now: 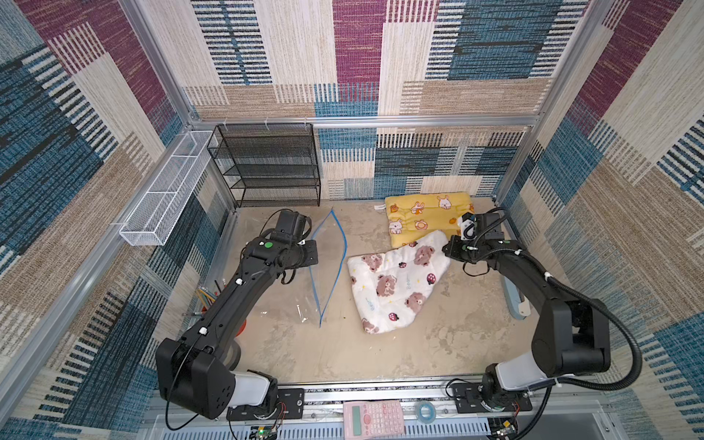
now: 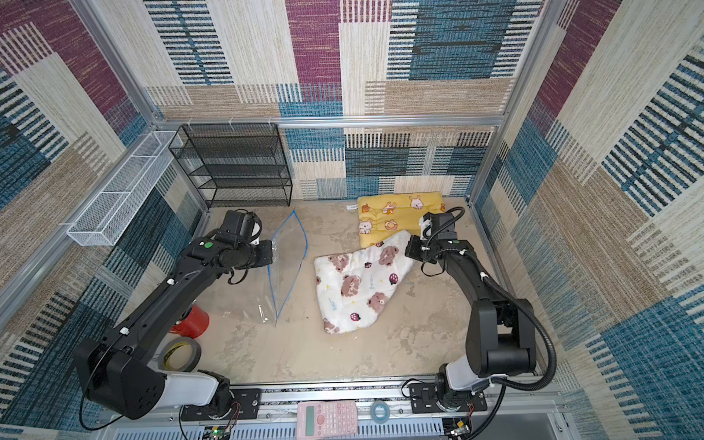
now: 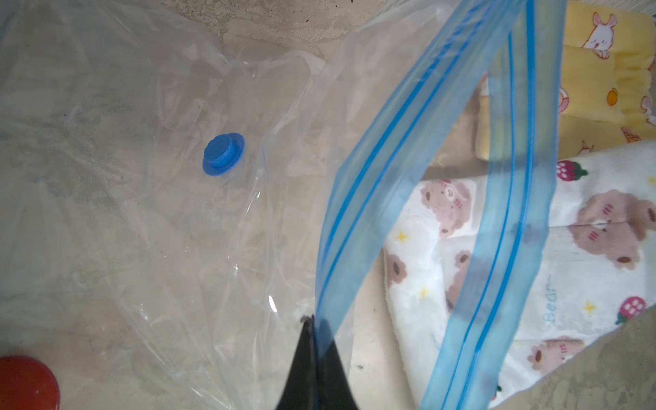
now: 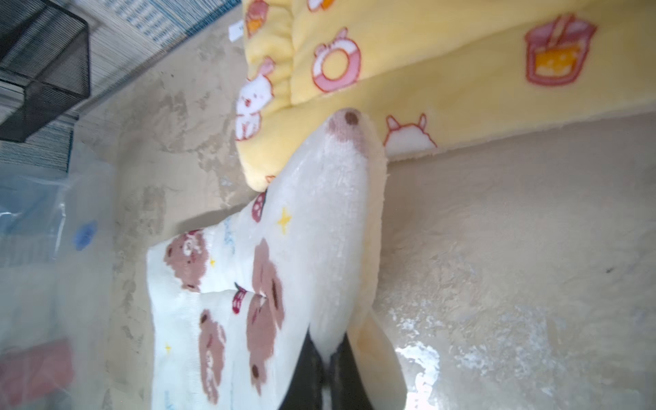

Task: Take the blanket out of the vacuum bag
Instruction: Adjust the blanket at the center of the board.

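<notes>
Left of centre in a top view: vacuum bag [image 1: 328, 263] lies on the desk [image 1: 304, 354], mouth edge held up and gaping, nothing inside as far as I can see thru the plastic. My left claw [image 3: 314, 328] is pinched tight on its blue zip strip [image 3: 383, 184]; valve cap [image 3: 223, 154] sits upper left in the left wrist view. Centre-right: bear-print blanket [image 1: 396, 284] is fully out, w/ bare desk between it and the bag. My right claw [image 4: 327, 355] is clamped on the blanket's upper corner, holding it raised just over the yellow blanket [image 1: 426, 215] at upper right. Main job looks done imo; left to do: lay the blanket out flat, release both, pull arms back.
</notes>
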{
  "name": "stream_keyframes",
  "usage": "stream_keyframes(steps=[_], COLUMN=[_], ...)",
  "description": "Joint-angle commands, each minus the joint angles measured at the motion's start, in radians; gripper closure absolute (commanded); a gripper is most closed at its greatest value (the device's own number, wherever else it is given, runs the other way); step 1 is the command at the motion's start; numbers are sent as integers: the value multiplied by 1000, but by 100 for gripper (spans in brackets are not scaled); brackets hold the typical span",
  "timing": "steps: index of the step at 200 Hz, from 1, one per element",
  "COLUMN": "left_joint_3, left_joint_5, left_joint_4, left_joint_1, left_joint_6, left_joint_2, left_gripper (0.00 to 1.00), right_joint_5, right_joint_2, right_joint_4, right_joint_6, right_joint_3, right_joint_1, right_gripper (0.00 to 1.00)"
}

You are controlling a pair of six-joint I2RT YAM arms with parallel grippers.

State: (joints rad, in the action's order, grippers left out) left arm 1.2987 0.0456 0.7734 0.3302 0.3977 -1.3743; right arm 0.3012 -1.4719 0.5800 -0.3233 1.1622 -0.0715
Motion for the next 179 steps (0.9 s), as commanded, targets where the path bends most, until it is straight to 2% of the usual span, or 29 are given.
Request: stream_keyframes(steps=[1, 16, 32, 59, 93, 106, 118, 132, 148, 151, 155, 179], left_joint_3=[-2, -2, -2, -6, -5, -5, -7, -4, 19, 25, 31, 74], left_joint_5=[-9, -16, -19, -12, -17, -14, -5, -1, -24, -30, -38, -54], left_joint_4=[-13, -16, -17, -16, -16, -21, -31, -45, -45, -44, -45, -57], left_joint_1=[0, 1, 0, 1, 1, 1, 1, 1, 1, 1, 1, 1], left_joint_6=[-12, -10, -10, -14, -8, -8, -6, 4, 23, 29, 40, 92], left_joint_2=[8, 11, 9, 5, -16, -26, -42, -75, -136, -149, -165, -273], left_gripper=[100, 100, 100, 100, 100, 100, 100, 100, 100, 100, 100, 100], right_joint_5=[-175, -210, -277, -358, -325, -308, -315, -349, -377, -380, -380, -378], right_joint_2=[38, 28, 2, -64, -93, -106, -98, -77, -27, -19, -8, 53], right_joint_4=[336, 436, 461, 350, 163, 117, 77, 54, 9, 6, -1, -46], right_joint_6=[-107, -125, -150, -163, -158, -132, -121, -122, -112, -112, -110, -83], right_joint_3=[110, 202, 226, 118, -61, -90, -112, -121, -147, -149, -154, -197], right_joint_1=[-88, -149, -160, -125, -38, -22, -20, -17, -13, -11, -11, -8], right_gripper=[100, 100, 100, 100, 100, 84, 63, 48, 45, 39, 37, 36])
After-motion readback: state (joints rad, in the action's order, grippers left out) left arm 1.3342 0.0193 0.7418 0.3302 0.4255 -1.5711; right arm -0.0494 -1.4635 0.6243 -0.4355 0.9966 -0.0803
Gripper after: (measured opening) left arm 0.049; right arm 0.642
